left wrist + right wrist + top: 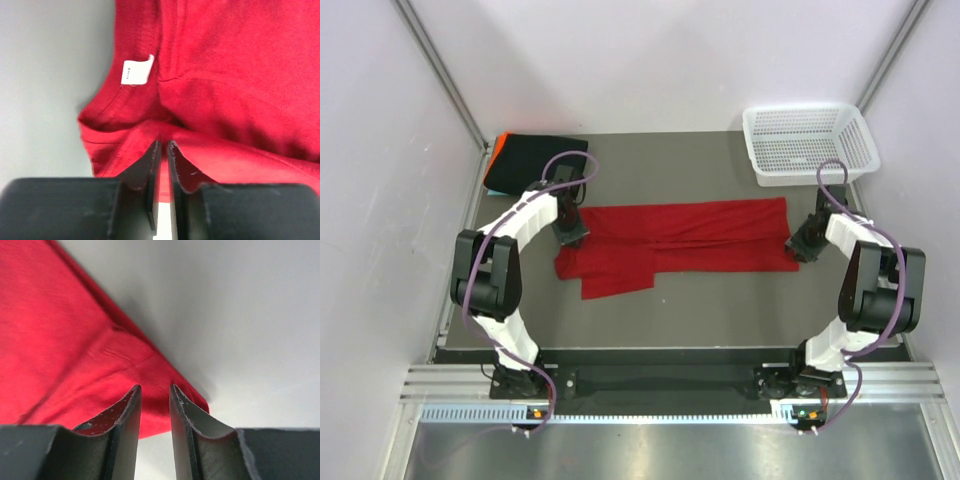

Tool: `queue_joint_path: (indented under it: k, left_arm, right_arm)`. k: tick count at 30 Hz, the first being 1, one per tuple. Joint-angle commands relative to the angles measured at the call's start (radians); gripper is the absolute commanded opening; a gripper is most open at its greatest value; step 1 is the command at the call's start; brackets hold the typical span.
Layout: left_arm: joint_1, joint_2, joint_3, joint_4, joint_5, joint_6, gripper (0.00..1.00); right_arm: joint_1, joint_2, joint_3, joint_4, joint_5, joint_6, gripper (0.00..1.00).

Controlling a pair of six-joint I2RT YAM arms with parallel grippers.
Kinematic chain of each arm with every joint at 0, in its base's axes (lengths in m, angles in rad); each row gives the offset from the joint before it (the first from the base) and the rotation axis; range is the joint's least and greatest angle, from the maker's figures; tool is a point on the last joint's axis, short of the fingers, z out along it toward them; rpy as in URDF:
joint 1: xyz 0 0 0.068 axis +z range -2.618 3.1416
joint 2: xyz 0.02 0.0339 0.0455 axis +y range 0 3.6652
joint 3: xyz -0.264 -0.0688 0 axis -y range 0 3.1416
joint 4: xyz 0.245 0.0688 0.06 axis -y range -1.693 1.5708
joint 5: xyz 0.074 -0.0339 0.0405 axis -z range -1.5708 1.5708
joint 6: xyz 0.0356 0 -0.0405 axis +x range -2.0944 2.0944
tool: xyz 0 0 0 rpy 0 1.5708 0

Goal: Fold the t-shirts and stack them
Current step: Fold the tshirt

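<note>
On the bench (740,310), the limp red t-shirt (690,235) should pinch easily at collar (107,107) or hem (165,371); both jaws stand slightly apart.

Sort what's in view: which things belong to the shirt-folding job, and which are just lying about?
Part of the job:
red t-shirt, partly folded, in the middle
folded stack, black on top, far left corner

Lying about:
white mesh basket, far right corner

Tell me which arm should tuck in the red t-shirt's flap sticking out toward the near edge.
Left, probably. The left gripper sits at the collar end of the red t-shirt, right beside that flap; the right gripper is at the opposite hem corner, across the shirt's length.
</note>
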Motion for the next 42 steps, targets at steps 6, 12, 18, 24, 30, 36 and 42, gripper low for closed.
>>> queue_joint_path:
  k: [6,12,18,24,30,36,42]
  left_arm:
    - [0.005,-0.090,0.154,-0.117,-0.227,0.067,0.30]
    - [0.008,-0.239,0.026,-0.094,-0.208,0.030,0.29]
    - [0.023,-0.346,-0.211,0.029,-0.044,-0.045,0.35]
    - [0.042,-0.417,-0.373,0.146,0.036,-0.102,0.46]
    - [0.042,-0.408,-0.456,0.222,0.046,-0.154,0.46]
    - [0.042,-0.365,-0.464,0.265,0.024,-0.159,0.47]
    - [0.040,-0.316,-0.472,0.287,0.015,-0.160,0.46]
  right_arm:
    - [-0.003,-0.046,0.005,-0.034,0.063,0.028,0.31]
    - [-0.003,-0.127,0.019,-0.096,0.055,0.037,0.33]
    - [-0.003,-0.164,-0.107,-0.045,-0.024,0.075,0.34]
    - [-0.003,-0.210,-0.196,0.037,-0.055,0.100,0.36]
    - [-0.003,-0.205,-0.203,0.078,-0.037,0.118,0.36]
    - [-0.003,-0.207,-0.191,0.080,-0.022,0.121,0.36]
    - [-0.003,-0.173,-0.185,0.091,0.012,0.112,0.37]
